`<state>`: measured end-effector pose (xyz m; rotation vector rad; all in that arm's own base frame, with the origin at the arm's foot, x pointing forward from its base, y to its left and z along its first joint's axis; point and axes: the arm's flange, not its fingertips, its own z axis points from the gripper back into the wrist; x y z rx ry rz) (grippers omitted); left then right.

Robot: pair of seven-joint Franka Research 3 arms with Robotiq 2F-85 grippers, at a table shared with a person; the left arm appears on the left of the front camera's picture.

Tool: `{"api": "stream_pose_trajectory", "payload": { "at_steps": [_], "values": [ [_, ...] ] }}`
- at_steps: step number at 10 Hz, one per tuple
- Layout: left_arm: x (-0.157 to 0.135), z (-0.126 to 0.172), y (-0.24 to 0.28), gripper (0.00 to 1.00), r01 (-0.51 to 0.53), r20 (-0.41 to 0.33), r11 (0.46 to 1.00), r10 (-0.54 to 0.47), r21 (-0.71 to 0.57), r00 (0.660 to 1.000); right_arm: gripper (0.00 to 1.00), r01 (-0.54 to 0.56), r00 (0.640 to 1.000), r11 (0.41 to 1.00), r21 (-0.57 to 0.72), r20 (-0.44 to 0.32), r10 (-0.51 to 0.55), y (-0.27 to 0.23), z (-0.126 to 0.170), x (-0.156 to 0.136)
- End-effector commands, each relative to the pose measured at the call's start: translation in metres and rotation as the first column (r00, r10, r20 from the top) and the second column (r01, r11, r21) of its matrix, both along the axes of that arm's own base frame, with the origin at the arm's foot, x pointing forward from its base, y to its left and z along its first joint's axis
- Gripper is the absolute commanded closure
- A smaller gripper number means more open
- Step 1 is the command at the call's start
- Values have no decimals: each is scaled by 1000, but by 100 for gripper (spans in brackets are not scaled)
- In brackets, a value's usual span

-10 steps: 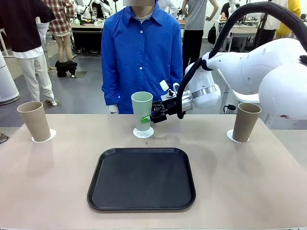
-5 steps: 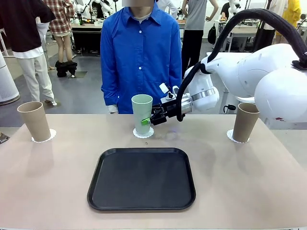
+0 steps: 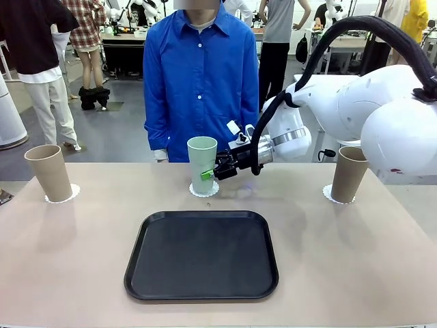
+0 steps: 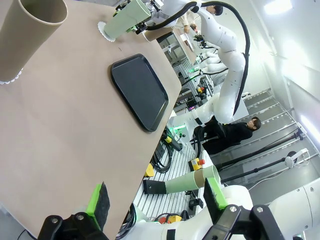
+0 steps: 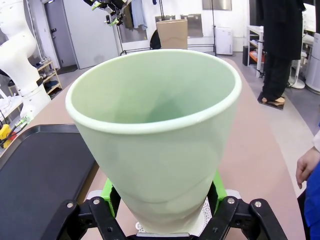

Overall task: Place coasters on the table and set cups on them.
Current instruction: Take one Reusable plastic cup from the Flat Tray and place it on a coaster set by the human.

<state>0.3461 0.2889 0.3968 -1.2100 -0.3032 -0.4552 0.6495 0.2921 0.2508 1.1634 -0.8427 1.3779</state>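
Front view: a beige-pink desk point(image 3: 355, 266) with a person in a blue shirt point(image 3: 201, 75) standing at its far side. A black tray point(image 3: 202, 254) lies in the middle of the near half. Beyond it, at the far middle, a mint green cup point(image 3: 202, 156) stands upright over a white lacy coaster point(image 3: 204, 190). The right hand point(image 3: 207, 171), reaching in from picture right, is clamped on the lower part of this cup. A tan cup point(image 3: 49, 172) stands on a coaster point(image 3: 65, 195) at the far left, and another tan cup point(image 3: 350, 173) stands on a coaster point(image 3: 331, 197) at the far right.

Right wrist view: the mint cup point(image 5: 155, 135) sits between the green pads point(image 5: 111, 190), which press its lower sides, the coaster's edge just under it.

Left wrist view: the left hand point(image 4: 155, 200) holds nothing, its fingers spread wide, above the desk's edge.
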Motion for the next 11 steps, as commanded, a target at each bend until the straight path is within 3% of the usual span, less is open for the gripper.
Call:
{"api": "stream_pose_trajectory", "payload": {
  "at_steps": [1,3,4,11],
  "values": [
    [-1,2,0,0,-3,-1,1000,3,3,1000,17,-21,1000,1000,-13,-22,21,2,-2,12],
    [-1,2,0,0,-3,-1,1000,3,3,1000,17,-32,999,999,-14,-14,32,2,-3,12],
    [-1,2,0,0,-3,-1,1000,3,3,1000,0,-43,999,999,-14,-10,43,2,-3,12],
    [-1,2,0,0,-3,-1,1000,3,3,1000,0,-59,998,997,-49,-25,58,1,-3,12]
  ]
}}
